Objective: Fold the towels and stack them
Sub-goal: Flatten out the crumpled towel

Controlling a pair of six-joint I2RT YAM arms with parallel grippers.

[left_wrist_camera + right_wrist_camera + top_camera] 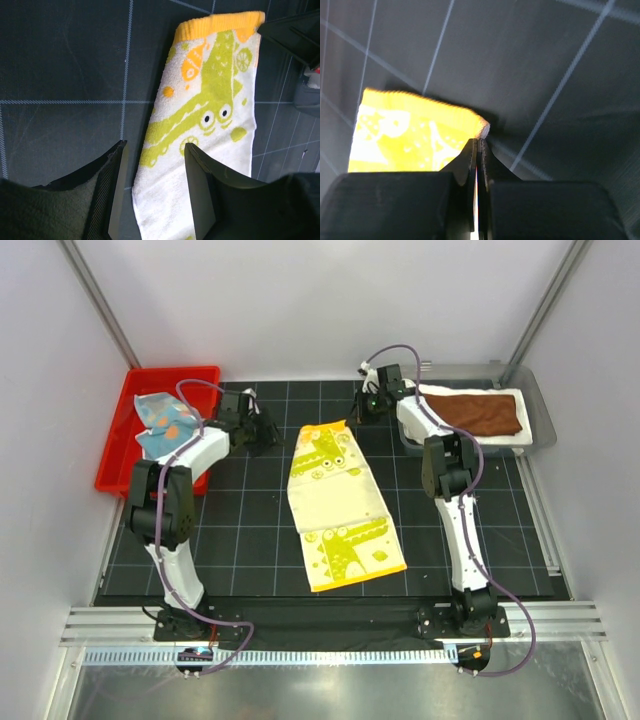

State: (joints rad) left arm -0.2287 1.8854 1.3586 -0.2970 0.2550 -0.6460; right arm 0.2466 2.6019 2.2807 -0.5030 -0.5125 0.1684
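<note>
Yellow towel (335,505): lying lengthwise on the table (240,540).
Left gripper (155,146): fingers apart, hovering over the mat just left of it.
Right gripper (476,142): fingers together by its far corner, most likely pinching it.

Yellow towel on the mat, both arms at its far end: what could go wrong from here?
1. The right fingers are shut, and the yellow towel corner shows just past their tips, most likely pinched between them; a lift may pull it loose.
2. The left fingers are open above the mat, left of the towel; closing there might catch no cloth.
3. The towel lies kinked midway, so a fold could end uneven.
</note>
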